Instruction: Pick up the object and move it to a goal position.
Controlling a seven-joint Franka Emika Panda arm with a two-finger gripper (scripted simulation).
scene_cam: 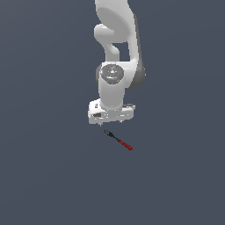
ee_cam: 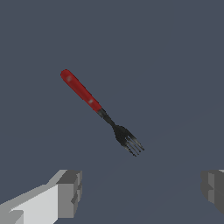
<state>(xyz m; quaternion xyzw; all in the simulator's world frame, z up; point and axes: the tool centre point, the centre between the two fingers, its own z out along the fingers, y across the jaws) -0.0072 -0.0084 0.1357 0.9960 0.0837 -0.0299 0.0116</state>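
The object is a tiny fork-like tool (scene_cam: 118,140) with a red handle and a black pronged metal end, lying flat on the grey surface. In the exterior view it lies just below and slightly to the right of my white gripper (scene_cam: 110,121), which hangs above it, apart from it. In the wrist view the tool (ee_cam: 99,110) lies diagonally, and my two grey fingertips (ee_cam: 69,193) stand wide apart with nothing between them. The gripper (ee_cam: 142,190) is open and empty.
The plain dark grey surface (scene_cam: 52,176) fills both views. The white arm (scene_cam: 116,52) rises above the gripper in the exterior view. No other objects show.
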